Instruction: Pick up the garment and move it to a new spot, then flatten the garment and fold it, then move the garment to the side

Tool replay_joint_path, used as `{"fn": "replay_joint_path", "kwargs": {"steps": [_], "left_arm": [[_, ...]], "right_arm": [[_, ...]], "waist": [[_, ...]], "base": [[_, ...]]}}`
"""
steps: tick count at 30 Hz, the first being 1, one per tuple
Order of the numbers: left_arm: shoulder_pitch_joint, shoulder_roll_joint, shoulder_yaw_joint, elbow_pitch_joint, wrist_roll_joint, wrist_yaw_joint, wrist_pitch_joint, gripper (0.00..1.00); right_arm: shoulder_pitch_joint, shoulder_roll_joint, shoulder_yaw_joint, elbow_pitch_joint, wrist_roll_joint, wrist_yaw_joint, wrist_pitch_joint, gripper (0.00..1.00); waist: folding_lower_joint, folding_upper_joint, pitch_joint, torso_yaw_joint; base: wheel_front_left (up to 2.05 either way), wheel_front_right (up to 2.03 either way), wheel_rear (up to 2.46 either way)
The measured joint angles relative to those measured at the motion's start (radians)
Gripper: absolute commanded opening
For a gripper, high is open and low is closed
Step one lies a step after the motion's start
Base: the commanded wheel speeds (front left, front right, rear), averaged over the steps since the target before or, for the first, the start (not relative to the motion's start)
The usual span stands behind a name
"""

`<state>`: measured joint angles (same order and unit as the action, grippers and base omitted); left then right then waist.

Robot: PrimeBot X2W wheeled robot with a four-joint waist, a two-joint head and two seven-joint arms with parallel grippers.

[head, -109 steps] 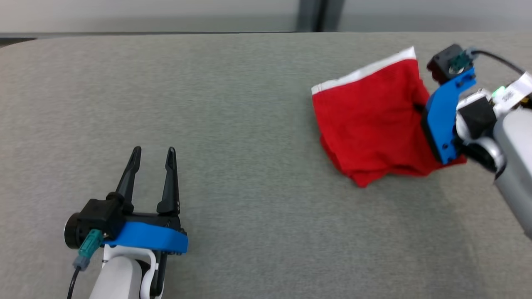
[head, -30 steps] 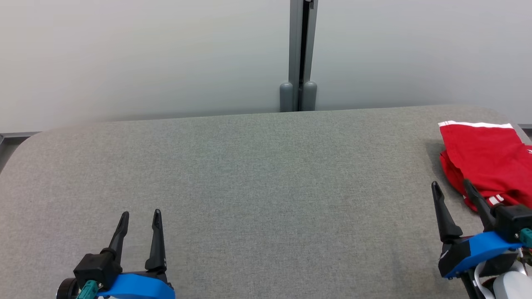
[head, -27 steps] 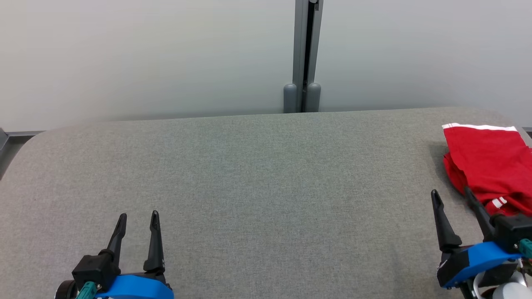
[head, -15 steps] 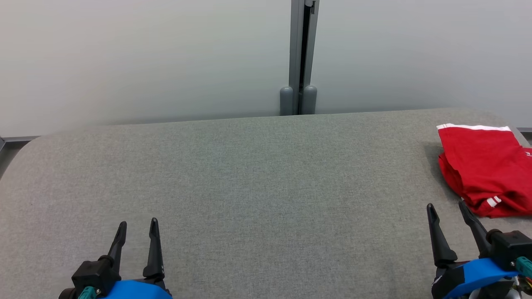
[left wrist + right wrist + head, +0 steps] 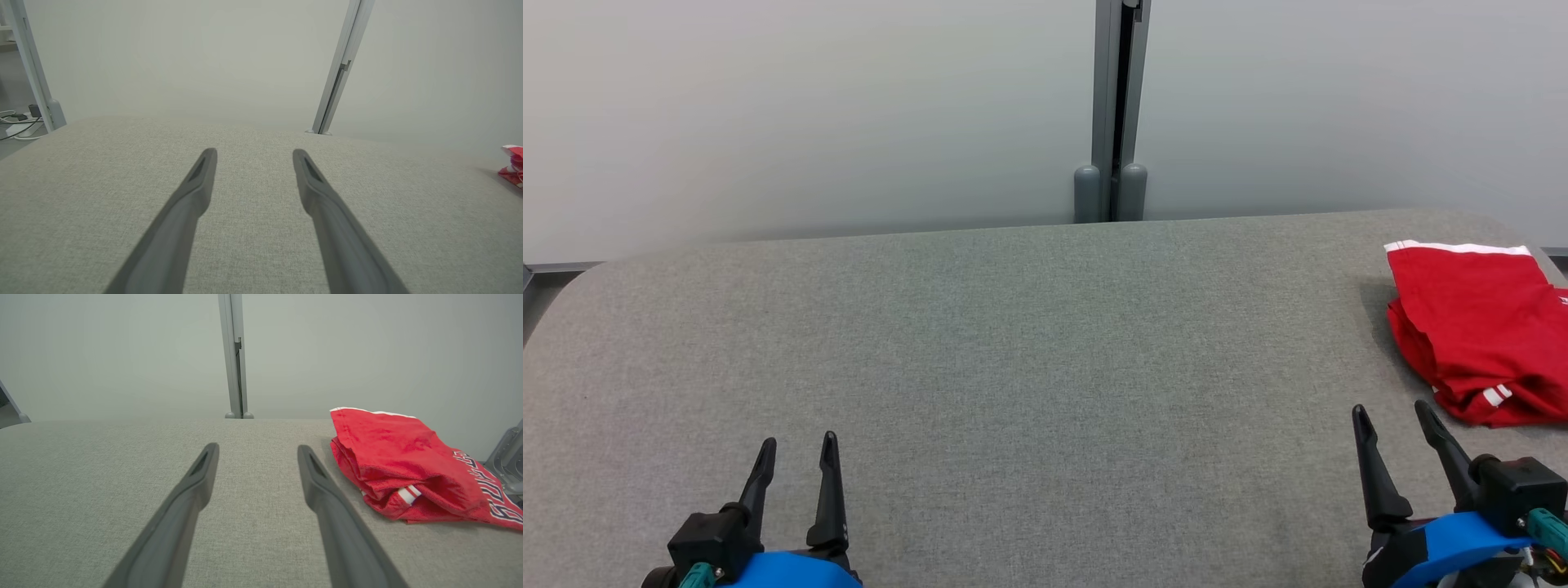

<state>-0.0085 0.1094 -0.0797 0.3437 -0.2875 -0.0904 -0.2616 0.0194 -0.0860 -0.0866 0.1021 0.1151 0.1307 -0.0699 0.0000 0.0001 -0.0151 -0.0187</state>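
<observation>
Pointing up the head view from its lower left corner, the left hand [image 5: 798, 438] has its two dark fingers [image 5: 827, 490] spread wide, with nothing between them but the grey woven cover of the desk [image 5: 1045, 327]. In the left wrist view the same hand [image 5: 253, 152] stands just as wide over bare cloth, and some cables [image 5: 16, 122] lie on the floor off the desk's left end. The middle of the desk is plain grey fabric running back to a pale wall [image 5: 809, 114], which is split by an upright grey post [image 5: 1111, 106] behind the desk's far edge. Further right, at the lower right of the head view, the right hand [image 5: 1390, 407] also points up the picture with its jaws wide apart and holding nothing. The right wrist view shows that hand [image 5: 257, 446] over bare cloth too, its right finger near the garment but apart from it. The garment [image 5: 1470, 327] is red and lies folded into a loose, somewhat rumpled bundle on the desk near its far right corner, beyond the right hand and to its right, with its right side cut off by the edge of the head view. A white band runs along its far edge and short white stripes show at the near fold. In the right wrist view the garment [image 5: 392, 457] carries dark and white lettering along its right side, too skewed to read, and a grey metal frame [image 5: 510, 453] stands just past it.
</observation>
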Motion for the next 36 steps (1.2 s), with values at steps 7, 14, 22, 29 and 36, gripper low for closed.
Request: {"fn": "replay_joint_path", "kwargs": {"steps": [7,14,22,29,36], "left_arm": [[-0.004,-0.001,0.000,0.002,0.007,-0.004,0.000,1.00],[0.013,-0.007,0.000,0.029,0.006,-0.004,0.005,0.00],[0.034,-0.019,0.008,0.060,-0.074,-0.004,0.035,0.00],[0.031,-0.022,0.029,0.044,-0.195,-0.007,0.067,0.00],[0.024,-0.024,0.039,0.032,-0.291,-0.009,0.092,0.00]], "right_arm": [[0.000,0.004,0.000,0.002,0.003,0.000,-0.002,1.00],[0.007,0.014,0.003,0.035,0.008,0.000,-0.001,0.00],[0.013,0.019,0.000,0.080,0.094,0.000,0.017,0.00],[0.009,0.020,-0.001,0.083,0.231,0.000,0.034,0.00],[0.005,0.021,-0.002,0.087,0.337,0.000,0.044,0.00]], "waist": [[0.0000,0.0000,0.003,0.006],[0.0000,0.0000,0.004,0.010],[0.0000,0.0000,0.004,0.010],[0.0000,0.0000,0.005,0.011],[0.0001,0.0000,0.006,0.011]], "base": [[0.00,0.00,0.00],[0.00,0.00,0.00],[0.00,0.00,0.00],[0.00,0.00,0.00],[0.00,0.00,0.00]]}}
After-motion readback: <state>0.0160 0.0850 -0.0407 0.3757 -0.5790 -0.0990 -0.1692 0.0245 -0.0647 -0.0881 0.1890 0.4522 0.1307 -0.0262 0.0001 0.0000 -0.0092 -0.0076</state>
